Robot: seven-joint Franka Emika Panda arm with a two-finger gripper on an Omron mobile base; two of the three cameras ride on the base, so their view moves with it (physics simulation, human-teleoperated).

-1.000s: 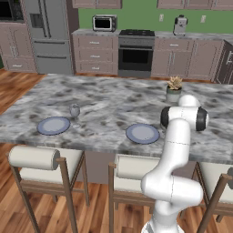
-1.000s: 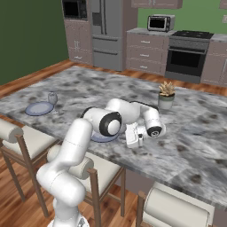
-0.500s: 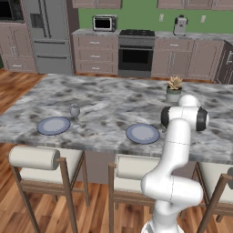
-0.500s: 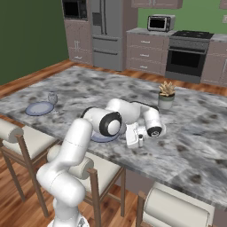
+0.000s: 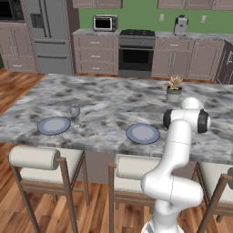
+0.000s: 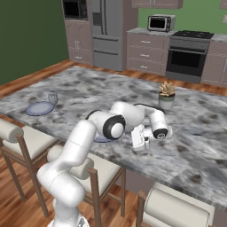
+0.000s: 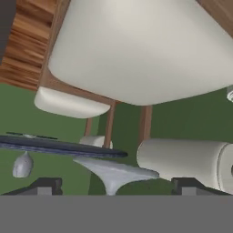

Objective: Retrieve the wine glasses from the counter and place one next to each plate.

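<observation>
On the tabletop (image 5: 113, 98), the left glass (image 5: 75, 111) stood upright just to the right of the left plate (image 5: 53, 125). The hand lay low beside the right plate (image 5: 143, 133), on its right. In the hand view the jaws stood wide apart, with one fingertip (image 7: 45, 186) at each side. The right glass (image 7: 111, 175) showed between them as a flared pale shape narrowing to a stem, and neither tip touched it. Whether it stood square I could not tell.

These glasses looked light, thin-walled and brittle, with smooth sides likely to slip and a narrow foot that tips easily. The best hold is probably a gentle one around the bowl or just below it, kept upright. Any withdrawal should be straight and clear of the stem.
</observation>
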